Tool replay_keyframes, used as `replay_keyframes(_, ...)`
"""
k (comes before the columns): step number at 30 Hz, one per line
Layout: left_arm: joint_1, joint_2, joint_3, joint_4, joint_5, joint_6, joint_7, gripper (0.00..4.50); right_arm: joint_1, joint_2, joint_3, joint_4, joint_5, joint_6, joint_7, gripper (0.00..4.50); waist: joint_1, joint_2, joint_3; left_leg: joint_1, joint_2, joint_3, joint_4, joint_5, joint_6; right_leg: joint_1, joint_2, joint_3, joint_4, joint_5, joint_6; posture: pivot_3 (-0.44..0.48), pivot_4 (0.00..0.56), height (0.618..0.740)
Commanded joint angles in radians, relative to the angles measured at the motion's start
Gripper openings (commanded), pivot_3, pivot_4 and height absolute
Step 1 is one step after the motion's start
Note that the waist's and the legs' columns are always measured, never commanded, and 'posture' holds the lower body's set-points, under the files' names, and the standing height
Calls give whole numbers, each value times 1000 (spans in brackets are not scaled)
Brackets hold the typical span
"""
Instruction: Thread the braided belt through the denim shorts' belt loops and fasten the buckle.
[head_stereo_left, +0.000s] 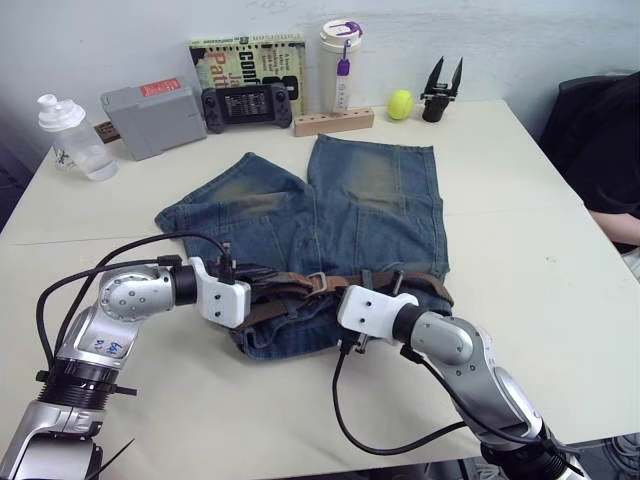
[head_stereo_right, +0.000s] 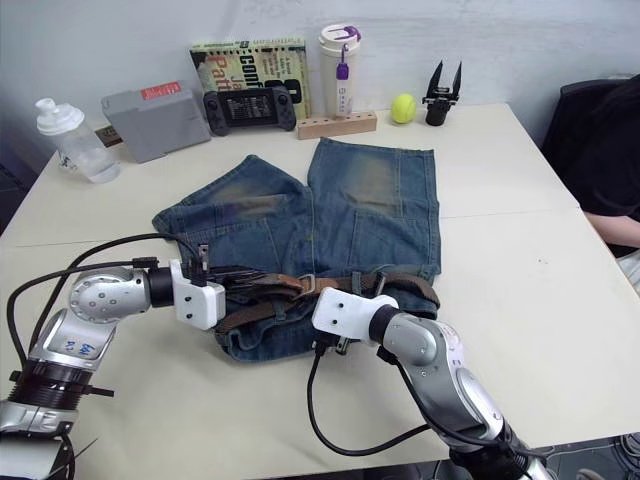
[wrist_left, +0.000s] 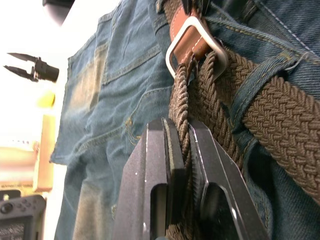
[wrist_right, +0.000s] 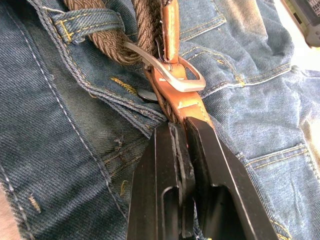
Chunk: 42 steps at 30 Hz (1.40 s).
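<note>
Blue denim: the shorts (head_stereo_left: 330, 225) lie flat mid-table, legs pointing away from you, waistband nearest you. The belt (wrist_left: 280, 125) runs along that waistband, passing under at least one loop (wrist_left: 255, 82), and its buckle (wrist_right: 172, 75) sits near the waist's middle. Your left gripper (wrist_left: 181, 150) is pinching the braided strap just short of the buckle, fingers pressed onto the weave. Your right gripper (wrist_right: 181, 135) is clamped on the tan leather tab right behind the buckle frame, from the other side. The two grippers sit close together over the waistband, the buckle between them. A tennis ball (head_stereo_left: 400, 104) sits by the far edge.
</note>
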Motion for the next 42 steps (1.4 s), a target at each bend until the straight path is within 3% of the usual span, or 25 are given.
replay_keyframes(1,-8,-1,-1,-2,0,-54,38,0,-21,10,4,-56,12,-4,-1,19,0,0,0,0,0,0,0,0,0,0,0,0,0,0,0,0,150,705)
replay_keyframes(11,45,34,32,69,79,-237,170,0,-22,7,6,-54,19,5,0,19,-2,0,0,0,0,0,0,0,0,0,0,0,0,0,0,0,150,705)
replay_keyframes(28,25,21,-12,105,227,-290,307,0,-30,3,11,-60,30,21,1,19,0,0,0,0,0,0,0,0,0,0,0,0,0,0,0,0,150,705)
replay_keyframes(42,47,32,-8,91,179,-293,350,0,-32,4,14,-52,35,15,-3,19,-1,0,0,0,0,0,0,0,0,0,0,0,0,0,0,0,150,705)
